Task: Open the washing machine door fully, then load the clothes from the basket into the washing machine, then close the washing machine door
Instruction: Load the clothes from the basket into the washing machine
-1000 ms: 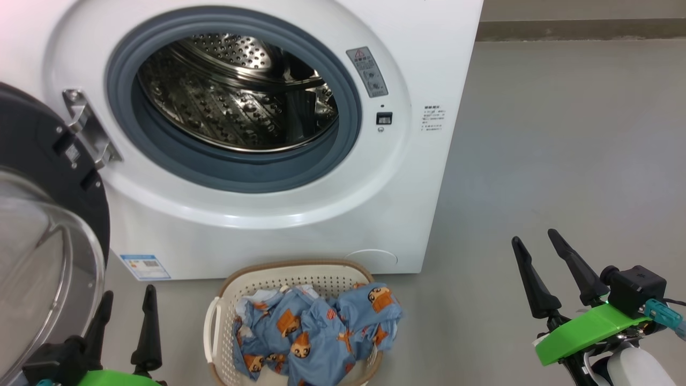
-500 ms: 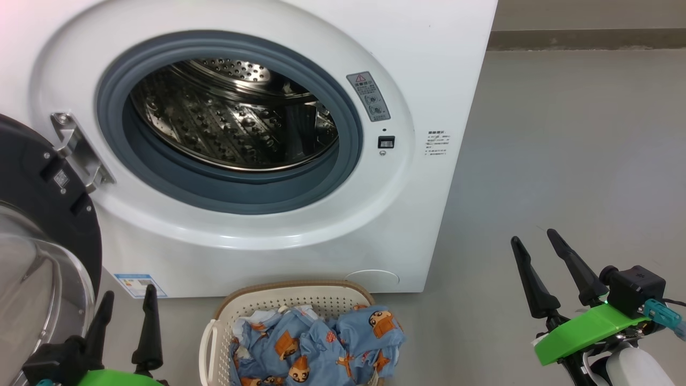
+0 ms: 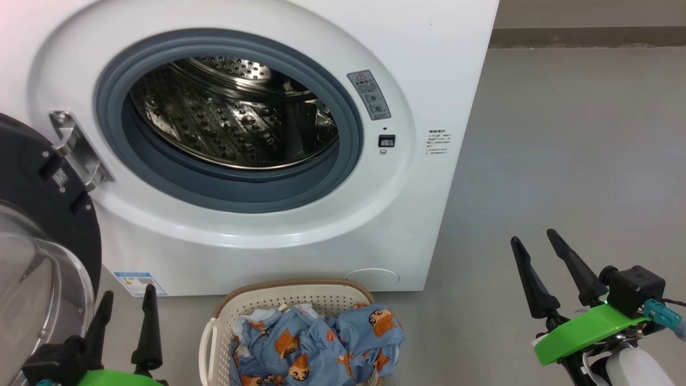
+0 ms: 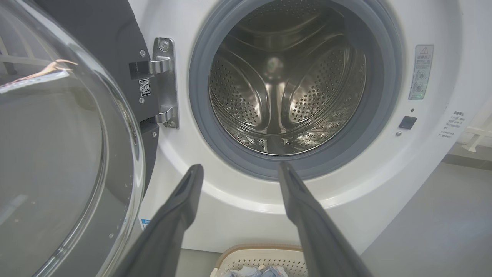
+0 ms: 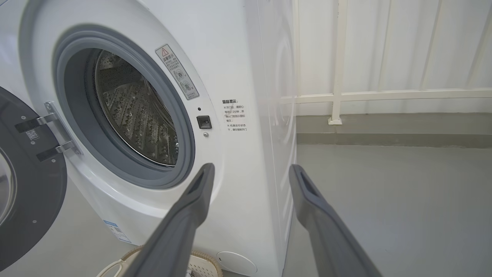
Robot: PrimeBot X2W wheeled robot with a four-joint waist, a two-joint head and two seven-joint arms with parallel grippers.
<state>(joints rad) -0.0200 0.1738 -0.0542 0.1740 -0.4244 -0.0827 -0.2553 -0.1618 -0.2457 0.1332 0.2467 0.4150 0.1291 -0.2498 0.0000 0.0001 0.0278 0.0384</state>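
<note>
While poised with left tool [image 3: 128,294] and right tool [image 3: 534,237] spread and empty, lower one onto the clothes [image 3: 316,343] in the basket [image 3: 295,284] before the washing machine [image 3: 429,53]; pinch a deep fold, steering clear of the swung-out washing machine door [image 3: 48,182].

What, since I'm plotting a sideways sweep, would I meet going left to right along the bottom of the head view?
washing machine door → left hand → basket holding the clothes → floor → right hand
</note>
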